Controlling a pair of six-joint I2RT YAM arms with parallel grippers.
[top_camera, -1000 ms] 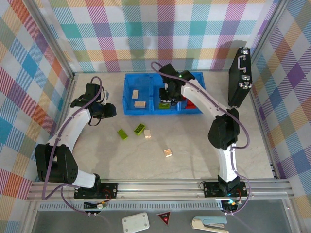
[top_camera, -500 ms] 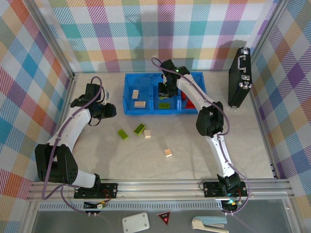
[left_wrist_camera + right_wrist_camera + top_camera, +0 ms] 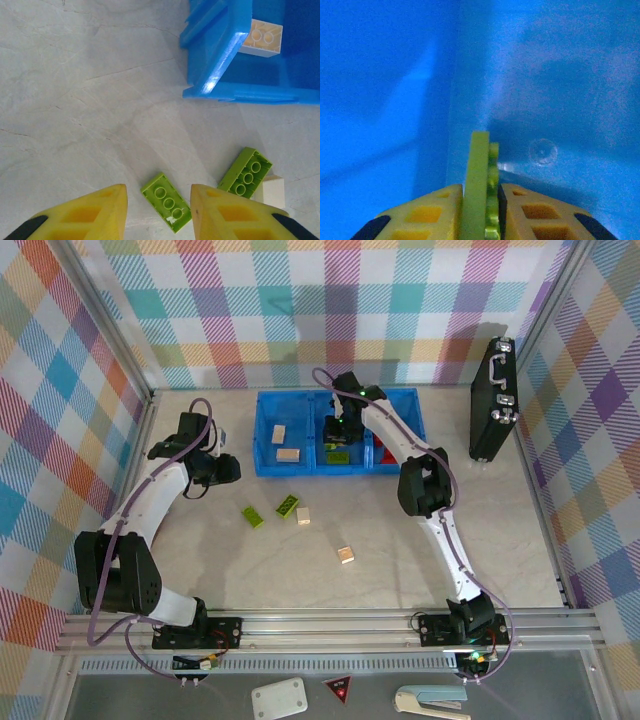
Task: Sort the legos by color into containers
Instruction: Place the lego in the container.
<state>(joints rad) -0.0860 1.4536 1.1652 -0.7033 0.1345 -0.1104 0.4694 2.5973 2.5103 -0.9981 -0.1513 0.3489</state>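
2 grn legos (image 3: 287,505), 2 tan legos (image 3: 346,555) (outside tray (image 3: 259,440))

Bright, even and diffuse from overhead in the top view; sharp, with soft short shadows on the pale table (image 3: 300,570) and darker patches on the checked back wall (image 3: 300,300). Slightly bowed at the frame edges. Crisp in the left wrist view, with white glare on the blue tray (image 3: 215,75) corner, upper right. Hazy, saturated blue in the right wrist view, dimmer at upper left, with a small glint right of centre; blurred on the lime brick (image 3: 479,190) at the bottom.
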